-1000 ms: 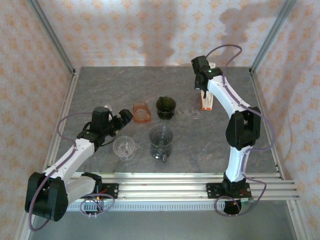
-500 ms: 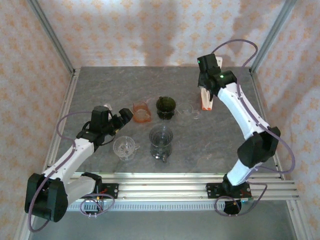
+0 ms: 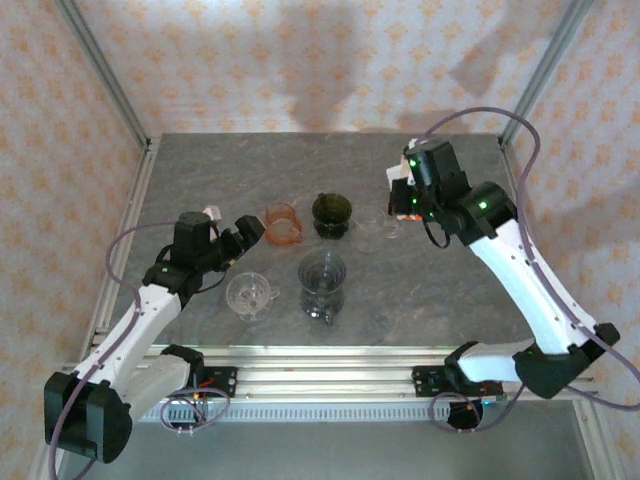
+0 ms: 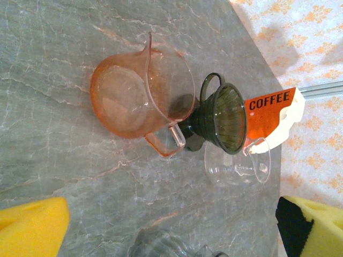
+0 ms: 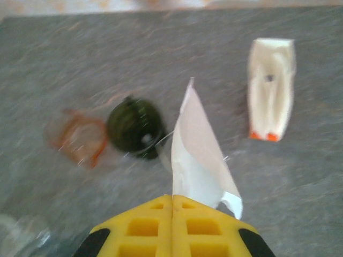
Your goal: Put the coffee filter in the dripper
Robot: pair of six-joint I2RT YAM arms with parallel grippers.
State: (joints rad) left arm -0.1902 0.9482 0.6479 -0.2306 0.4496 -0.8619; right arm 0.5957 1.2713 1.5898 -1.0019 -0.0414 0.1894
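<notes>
Left gripper [image 3: 238,243] hovers over the near-left of the table [image 3: 200,170], spread wide, nothing btwn its yellow pads [image 4: 33,225], facing the orange jug [image 4: 136,93]. Just right of it, near the front edge, stand a clear glass cup [image 3: 250,293] and a ribbed glass server [image 3: 322,280]. Behind those is the jug, then the dark green dripper [image 3: 331,214] right beside it; touching or not, can't tell. Dripper is upright and its cone looks empty. Further right sit a small clear cup [image 4: 236,163] and the coffee filter box [image 5: 270,96].

Right gripper [image 5: 171,210] is pressed together, pinching the white coffee filter [image 5: 199,155] by its wide end, narrow end pointing away from the fingers. Filter is off the table, btwn box and dripper, not yet over the cone.

Step in hand, prob.: carrying the filter across to the dripper. Next move needs travel left until it's above the rim, then narrow end lowered into the cone and released. Paper looks flat and light, so it may settle askew.
</notes>
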